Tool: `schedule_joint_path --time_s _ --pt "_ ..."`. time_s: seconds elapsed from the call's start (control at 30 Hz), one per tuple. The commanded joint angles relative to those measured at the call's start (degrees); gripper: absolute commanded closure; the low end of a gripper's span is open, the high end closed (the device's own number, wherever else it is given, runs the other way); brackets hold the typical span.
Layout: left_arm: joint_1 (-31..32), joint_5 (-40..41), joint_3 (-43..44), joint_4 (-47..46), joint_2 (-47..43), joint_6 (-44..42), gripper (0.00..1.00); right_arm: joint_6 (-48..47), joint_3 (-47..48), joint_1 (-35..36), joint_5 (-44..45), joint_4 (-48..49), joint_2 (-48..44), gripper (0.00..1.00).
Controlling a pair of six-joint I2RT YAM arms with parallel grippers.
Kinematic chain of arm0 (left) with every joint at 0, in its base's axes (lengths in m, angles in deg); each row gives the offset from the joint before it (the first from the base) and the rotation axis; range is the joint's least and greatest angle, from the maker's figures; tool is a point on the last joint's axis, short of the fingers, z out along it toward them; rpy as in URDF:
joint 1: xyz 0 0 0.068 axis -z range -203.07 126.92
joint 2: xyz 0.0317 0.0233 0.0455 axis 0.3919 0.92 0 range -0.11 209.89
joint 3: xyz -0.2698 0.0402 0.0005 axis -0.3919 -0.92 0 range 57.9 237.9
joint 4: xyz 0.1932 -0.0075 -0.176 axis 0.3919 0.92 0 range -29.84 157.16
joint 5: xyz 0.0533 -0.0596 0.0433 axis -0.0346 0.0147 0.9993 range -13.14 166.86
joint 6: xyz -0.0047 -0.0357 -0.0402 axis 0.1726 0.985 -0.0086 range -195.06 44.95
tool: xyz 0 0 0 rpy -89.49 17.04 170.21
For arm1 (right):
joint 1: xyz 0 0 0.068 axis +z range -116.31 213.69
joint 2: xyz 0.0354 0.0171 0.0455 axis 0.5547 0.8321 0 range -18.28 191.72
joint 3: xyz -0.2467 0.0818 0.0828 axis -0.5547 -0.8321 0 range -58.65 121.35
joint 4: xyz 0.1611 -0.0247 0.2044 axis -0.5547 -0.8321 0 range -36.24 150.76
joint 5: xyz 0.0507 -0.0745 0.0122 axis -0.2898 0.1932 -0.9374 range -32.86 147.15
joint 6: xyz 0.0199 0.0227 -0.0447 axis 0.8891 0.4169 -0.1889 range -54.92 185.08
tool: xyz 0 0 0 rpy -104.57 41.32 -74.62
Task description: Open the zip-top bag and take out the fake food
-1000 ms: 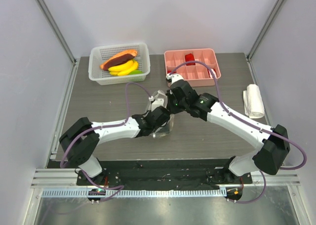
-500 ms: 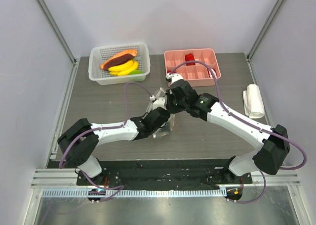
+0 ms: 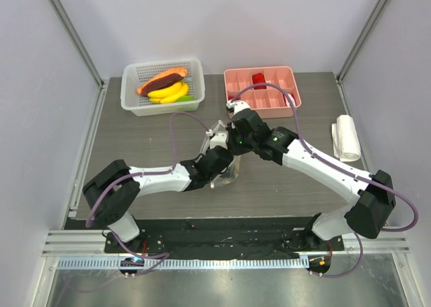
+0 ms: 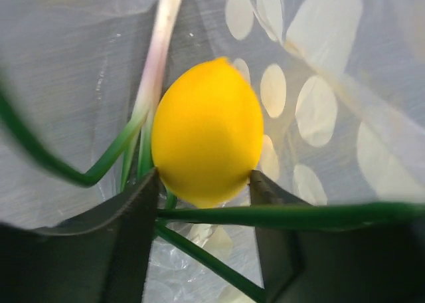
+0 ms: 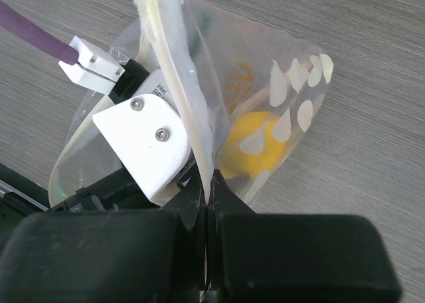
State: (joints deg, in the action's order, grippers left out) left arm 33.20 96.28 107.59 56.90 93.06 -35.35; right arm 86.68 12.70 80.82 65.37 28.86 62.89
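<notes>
The zip-top bag (image 3: 227, 174) stands mid-table, clear with white dots (image 5: 292, 97). My right gripper (image 5: 209, 190) is shut on its white zip strip (image 5: 176, 77) and holds the mouth up; from above that gripper (image 3: 234, 151) sits over the bag. My left gripper (image 4: 204, 183) is inside the bag. Its two fingertips (image 4: 147, 187) press either side of the near end of a yellow, egg-shaped fake food piece (image 4: 207, 133), which shows through the plastic (image 5: 255, 143). Green stalks of a spring onion cross in front of the fingers. More fake food, a sausage-like piece (image 3: 161, 80) and bananas (image 3: 172, 91), lies in a basket.
A white perforated basket (image 3: 130, 99) stands at the back left and a pink divided tray (image 3: 286, 73) with red blocks at the back right. A white rolled cloth (image 3: 346, 137) lies near the right edge. The two grippers meet close together at the bag.
The left arm has shifted slightly and the bag has moved a little to the right. The right gripper has kept its hold on the zip strip.
</notes>
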Motion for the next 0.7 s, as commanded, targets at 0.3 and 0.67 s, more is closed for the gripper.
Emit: schedule_joint_path --time_s 0.3,0.67 --pt "0.77 5.71 -1.87 0.45 -10.36 -5.60 0.78 0.28 1.51 -1.52 5.13 -0.27 -2.33 0.99" --pt "0.86 4.57 -4.17 4.23 -18.81 -2.36 0.69 1.95 -0.07 -5.12 -1.02 -0.27 -4.96 0.99"
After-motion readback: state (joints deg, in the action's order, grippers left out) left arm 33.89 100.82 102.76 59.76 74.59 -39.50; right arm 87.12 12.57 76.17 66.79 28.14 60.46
